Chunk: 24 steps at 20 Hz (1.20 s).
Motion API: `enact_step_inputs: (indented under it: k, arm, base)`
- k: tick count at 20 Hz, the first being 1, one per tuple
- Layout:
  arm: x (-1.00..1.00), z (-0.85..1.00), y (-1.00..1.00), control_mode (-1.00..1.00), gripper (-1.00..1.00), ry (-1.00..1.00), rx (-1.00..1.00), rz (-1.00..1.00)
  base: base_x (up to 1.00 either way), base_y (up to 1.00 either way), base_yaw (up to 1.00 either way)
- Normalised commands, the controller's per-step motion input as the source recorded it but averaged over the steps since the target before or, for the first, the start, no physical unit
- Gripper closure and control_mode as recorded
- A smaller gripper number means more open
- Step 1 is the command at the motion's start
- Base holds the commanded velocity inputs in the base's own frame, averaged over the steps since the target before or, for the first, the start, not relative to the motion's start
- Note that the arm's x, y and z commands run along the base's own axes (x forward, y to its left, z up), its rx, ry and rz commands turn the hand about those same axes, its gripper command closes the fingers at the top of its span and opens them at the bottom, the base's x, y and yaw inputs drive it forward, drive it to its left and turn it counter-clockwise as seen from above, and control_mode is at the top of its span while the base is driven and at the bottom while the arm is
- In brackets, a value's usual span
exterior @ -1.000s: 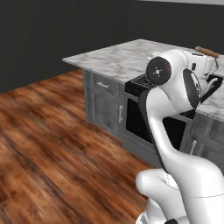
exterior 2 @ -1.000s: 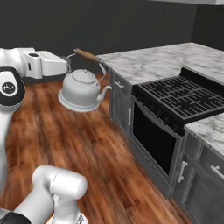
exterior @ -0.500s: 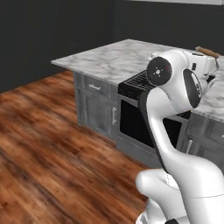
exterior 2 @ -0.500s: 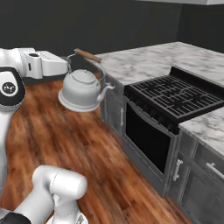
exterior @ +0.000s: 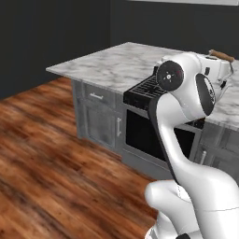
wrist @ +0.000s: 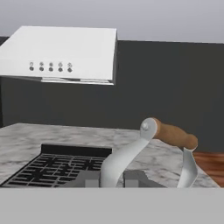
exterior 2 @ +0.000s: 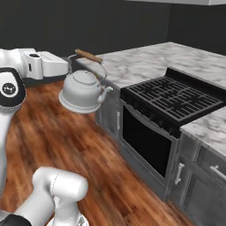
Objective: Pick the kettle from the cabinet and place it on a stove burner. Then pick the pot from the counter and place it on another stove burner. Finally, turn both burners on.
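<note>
My gripper [exterior 2: 70, 65] is shut on the thin arched handle of the kettle [exterior 2: 84, 91], which hangs in the air over the wooden floor, left of the stove. In the hand view the metal handle strip with its brown wooden piece [wrist: 175, 134] runs up from between my fingertips [wrist: 113, 179]. In the left base view the wooden piece [exterior: 221, 55] shows past my arm. The black stove burners [exterior 2: 176, 99] [exterior: 144, 88] [wrist: 61, 166] sit bare in the white marble counter [exterior 2: 132, 64]. The pot is out of view.
A white range hood [wrist: 65, 52] hangs over the cooktop against a dark wall. The black oven door [exterior 2: 145, 141] and grey drawers [exterior: 98, 95] front the counter. Wooden floor [exterior: 46, 154] spreads to the left.
The whole picture has shifted, so the base has driven; the stove and counter now stand nearer my arm. The kettle stays in my shut gripper, held the same way.
</note>
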Motion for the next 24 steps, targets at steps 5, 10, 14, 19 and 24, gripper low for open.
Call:
enact_step_inputs:
  k: [5,10,14,19,24]
  arm:
    - [0.0,0.0,0.0,1.0,1.0,0.0,0.0,0.0]
    - [0.0,0.0,0.0,1.0,1.0,0.0,0.0,0.0]
    - [0.0,0.0,0.0,1.0,1.0,0.0,0.0,0.0]
    - [0.0,0.0,0.0,1.0,1.0,0.0,0.0,0.0]
    - [0.0,0.0,0.0,1.0,1.0,0.0,0.0,0.0]
  base:
    - [0.41,0.29,-0.17]
    - [0.43,0.31,-0.17]
    - [0.4,0.23,-0.2]
    - [0.37,0.16,-0.23]
    - [0.38,0.12,-0.25]
